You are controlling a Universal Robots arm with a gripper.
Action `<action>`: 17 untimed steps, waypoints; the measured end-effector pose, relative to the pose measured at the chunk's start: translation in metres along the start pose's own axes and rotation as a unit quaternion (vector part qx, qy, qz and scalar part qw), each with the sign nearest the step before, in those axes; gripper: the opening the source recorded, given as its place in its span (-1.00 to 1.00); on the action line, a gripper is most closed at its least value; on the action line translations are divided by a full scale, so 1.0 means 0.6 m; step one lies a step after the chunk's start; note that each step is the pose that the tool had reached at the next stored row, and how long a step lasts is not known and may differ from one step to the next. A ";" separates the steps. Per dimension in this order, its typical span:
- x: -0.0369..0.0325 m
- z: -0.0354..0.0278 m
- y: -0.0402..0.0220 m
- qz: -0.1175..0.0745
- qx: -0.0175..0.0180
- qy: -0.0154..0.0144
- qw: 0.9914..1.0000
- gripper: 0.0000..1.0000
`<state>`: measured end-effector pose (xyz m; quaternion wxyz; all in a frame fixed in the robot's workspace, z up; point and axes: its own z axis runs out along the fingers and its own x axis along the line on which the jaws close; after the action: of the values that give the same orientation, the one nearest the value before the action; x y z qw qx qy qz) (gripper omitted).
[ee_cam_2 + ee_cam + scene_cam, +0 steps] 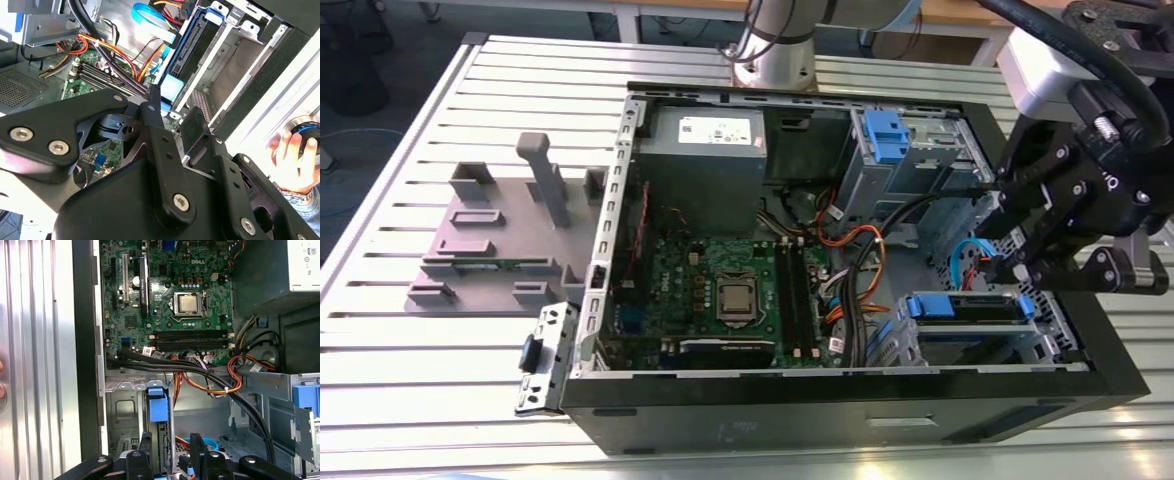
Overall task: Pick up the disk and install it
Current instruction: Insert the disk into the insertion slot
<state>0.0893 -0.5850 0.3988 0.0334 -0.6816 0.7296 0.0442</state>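
Pincer: the black pincer (1051,262) hangs over the open computer case (720,425), at the corner nearest the exterior view's right; its two fingers (145,447) stand apart with nothing between them.
Disk: the disk (969,307), in its blue bracket, sits seated in a metal bay inside the case, just below the pincer and not touched by it. In the first wrist view its blue tab (157,402) stands straight ahead of the fingertips, between them; in the second wrist view its blue edge (192,42) runs just beyond the fingers.
Cables: orange, black and blue cables (851,262) cross the case floor just beside the pincer, toward the circuit board.
Circuit board: the green board (170,295) with its square silver chip lies farther in, well past the disk from the pincer.
Drive cage: a silver cage with a blue tab (886,135) is fixed beyond the pincer, beside the grey power box (707,135).
Stand: a grey plastic stand (507,235) rests on the slatted table (400,360), well apart from the pincer, across the case.
Hand: a person's hand (295,160) shows outside the case wall, near the pincer's body, resting on a round blue-edged object.
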 end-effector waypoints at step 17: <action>-0.005 0.001 0.000 0.000 0.000 0.000 1.000 -0.13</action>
<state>0.0893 -0.5816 0.3988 0.0335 -0.6816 0.7296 0.0443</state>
